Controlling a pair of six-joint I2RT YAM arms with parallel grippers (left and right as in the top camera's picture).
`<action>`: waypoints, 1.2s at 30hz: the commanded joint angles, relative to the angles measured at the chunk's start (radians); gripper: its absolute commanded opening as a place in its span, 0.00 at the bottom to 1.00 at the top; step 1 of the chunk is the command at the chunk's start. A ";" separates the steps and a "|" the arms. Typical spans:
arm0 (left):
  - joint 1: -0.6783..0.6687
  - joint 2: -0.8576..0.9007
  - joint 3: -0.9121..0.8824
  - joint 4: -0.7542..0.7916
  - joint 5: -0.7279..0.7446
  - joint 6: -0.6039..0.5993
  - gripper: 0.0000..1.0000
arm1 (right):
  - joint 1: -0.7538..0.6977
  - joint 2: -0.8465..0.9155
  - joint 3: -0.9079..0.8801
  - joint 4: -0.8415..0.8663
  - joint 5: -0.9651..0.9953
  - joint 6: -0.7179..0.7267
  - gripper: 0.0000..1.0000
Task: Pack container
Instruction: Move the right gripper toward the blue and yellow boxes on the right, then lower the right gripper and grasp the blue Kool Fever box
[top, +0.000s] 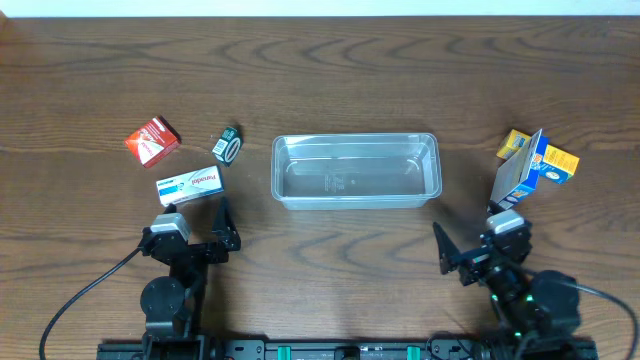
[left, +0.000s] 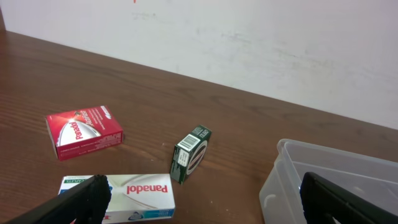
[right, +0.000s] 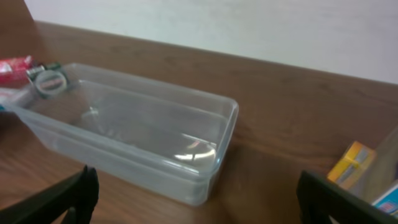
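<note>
The container (top: 356, 139), a clear rectangular tub, stands empty at the table's middle. Left of it lie a red box (top: 152, 140), a small green box (top: 228, 146) and a white Panadol box (top: 189, 185). My left gripper (top: 196, 218) hovers open just in front of the Panadol box (left: 134, 196), holding nothing; the tub's corner (left: 292, 180) shows beside its right finger. My right gripper (top: 470, 238) is open and empty near the tub's right end (right: 186, 177). A yellow-and-blue box (top: 548, 160) and a tall blue-white box (top: 514, 176) stand at the right.
Both arm bases sit at the table's near edge. In the left wrist view the red box (left: 84, 130) and green box (left: 191, 152) lie ahead, before a white wall. A yellow box (right: 353, 163) shows at the right wrist view's edge.
</note>
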 joint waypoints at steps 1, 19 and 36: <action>-0.004 0.000 -0.016 -0.035 0.011 0.013 0.98 | -0.010 0.111 0.162 -0.087 0.002 0.020 0.99; -0.004 0.000 -0.016 -0.035 0.011 0.013 0.98 | -0.010 0.639 0.479 -0.488 0.168 0.352 0.99; -0.004 0.000 -0.016 -0.035 0.011 0.013 0.98 | -0.010 0.903 0.475 -0.457 0.388 0.476 0.99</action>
